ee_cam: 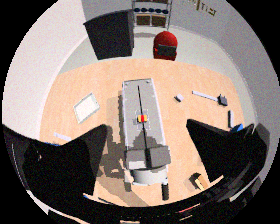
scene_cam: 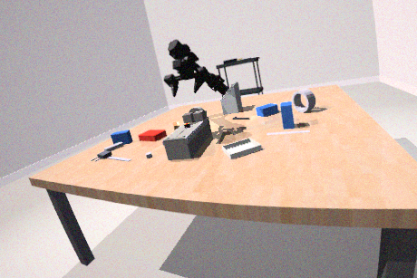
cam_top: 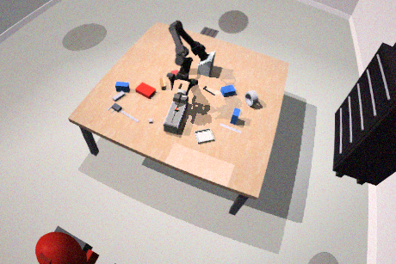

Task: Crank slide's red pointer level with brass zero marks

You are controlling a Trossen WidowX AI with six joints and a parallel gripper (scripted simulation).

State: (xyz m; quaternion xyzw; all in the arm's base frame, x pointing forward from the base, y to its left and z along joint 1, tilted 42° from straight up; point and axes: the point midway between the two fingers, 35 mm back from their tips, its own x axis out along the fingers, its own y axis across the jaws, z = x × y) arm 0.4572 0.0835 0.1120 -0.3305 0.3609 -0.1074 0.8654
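Note:
The grey machine [cam_top: 174, 121] [scene_cam: 178, 148] [ee_cam: 131, 97] stands on the table, with a dark slot along its top. The small red pointer [cam_top: 176, 109] [scene_cam: 187, 125] [ee_cam: 142, 118] sits at the slot, with yellow brass marks on both sides in the wrist view. It looks about level with them; a tiny offset cannot be told. A grey drum [ee_cam: 149, 176] and blocks are at the machine's arm-side end. A dark peg [ee_cam: 165, 191] stands beside the drum, possibly the crank handle. My gripper [cam_top: 182, 86] [scene_cam: 186, 93] [ee_cam: 148, 126] is wide open and empty above that end, clear of the machine.
A white tray [cam_top: 205, 136] [scene_cam: 242, 149] [ee_cam: 86, 108] lies beside the machine. A red block [cam_top: 145, 90] [scene_cam: 152, 135] and a blue block [cam_top: 122, 86] [scene_cam: 121, 137] lie on its other side. An upright blue block [cam_top: 235, 115] [scene_cam: 287, 115] and a grey ring [cam_top: 247, 98] [scene_cam: 295, 100] stand farther right.

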